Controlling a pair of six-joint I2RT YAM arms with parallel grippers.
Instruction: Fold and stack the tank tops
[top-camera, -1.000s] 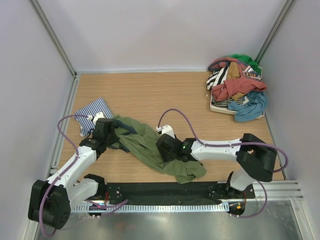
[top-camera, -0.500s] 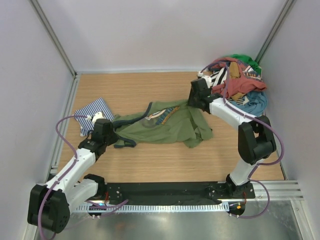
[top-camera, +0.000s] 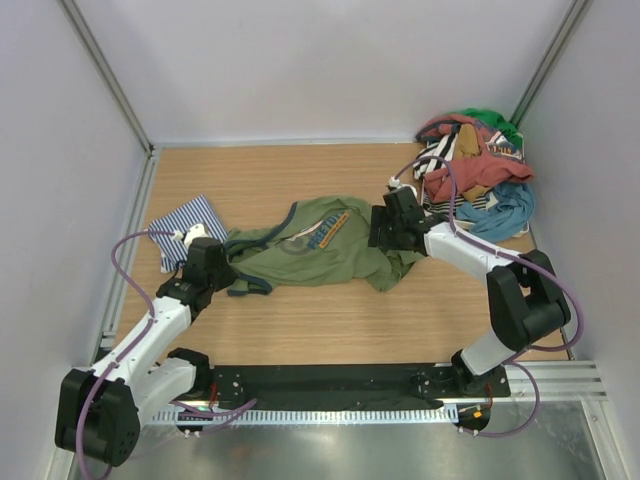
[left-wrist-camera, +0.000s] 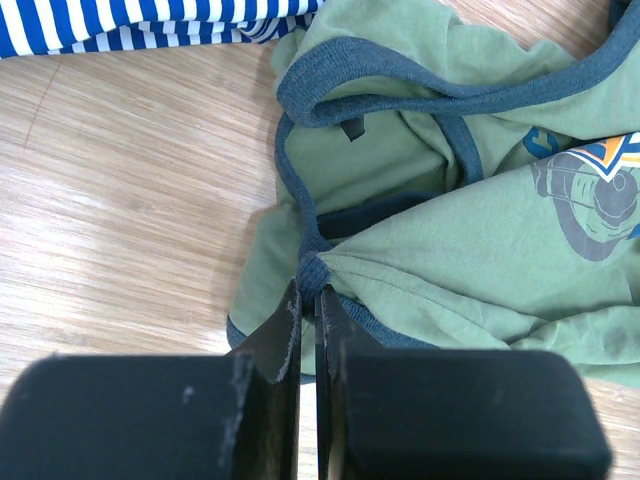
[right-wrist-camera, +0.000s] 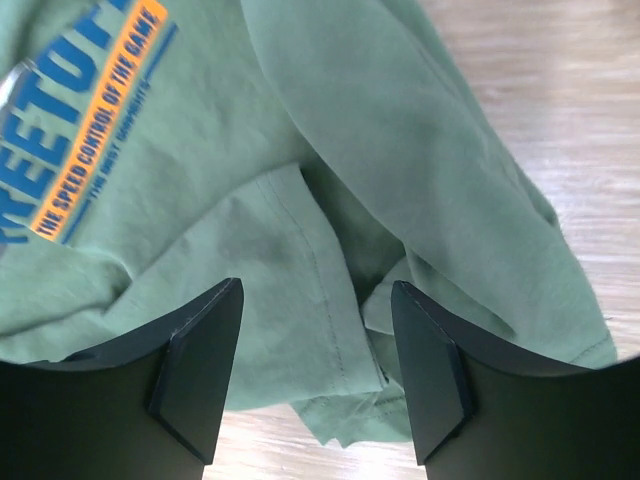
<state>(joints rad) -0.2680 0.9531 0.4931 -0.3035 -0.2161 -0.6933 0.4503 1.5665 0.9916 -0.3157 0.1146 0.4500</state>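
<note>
The olive green tank top (top-camera: 320, 250) with navy trim and a printed front lies spread across the middle of the table. My left gripper (top-camera: 222, 260) is shut on its navy trim at the left end; the left wrist view shows the pinched trim (left-wrist-camera: 312, 272) between the fingertips. My right gripper (top-camera: 383, 237) is open above the top's right end, with rumpled green cloth (right-wrist-camera: 320, 300) between the spread fingers (right-wrist-camera: 200, 360). The striped tank top (top-camera: 183, 228) lies folded at the far left, and also shows in the left wrist view (left-wrist-camera: 150, 25).
A white tray (top-camera: 440, 215) at the back right holds a heap of mixed clothes (top-camera: 475, 170). Grey walls close in the left, back and right. A black rail (top-camera: 330, 385) runs along the near edge.
My right gripper carried the green top's end from near the front to the back right, spreading it out, then let go and moved back down toward the cloth. The left gripper kept its hold.
</note>
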